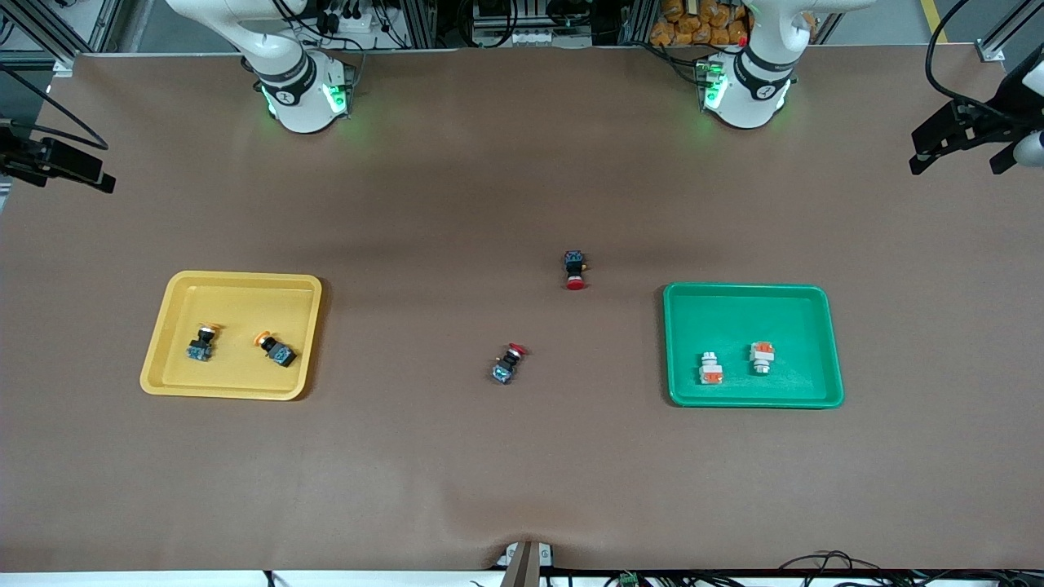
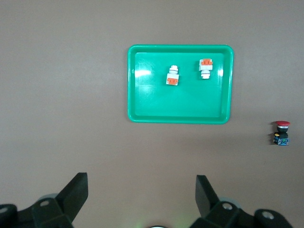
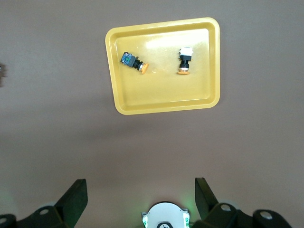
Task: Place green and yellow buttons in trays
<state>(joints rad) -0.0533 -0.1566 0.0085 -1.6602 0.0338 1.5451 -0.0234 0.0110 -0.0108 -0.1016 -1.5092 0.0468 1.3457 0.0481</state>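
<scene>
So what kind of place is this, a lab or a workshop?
Most likely a robotics lab bench. Two arm bases stand at the edge of a brown covered table, a yellow tray and a green tray hold sorted buttons, and cabling and metal framing line the edge.

Two red-capped switches [image 1: 576, 270] [image 1: 507, 364] on table [image 1: 522, 473]

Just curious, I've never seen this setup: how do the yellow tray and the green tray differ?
The yellow tray lies toward the right arm's end of the table, the green tray toward the left arm's. The yellow tray holds two black-blue switches with orange caps, the green tray two white switches with orange blocks. Both are shallow, rimmed rectangles holding two buttons.
</scene>
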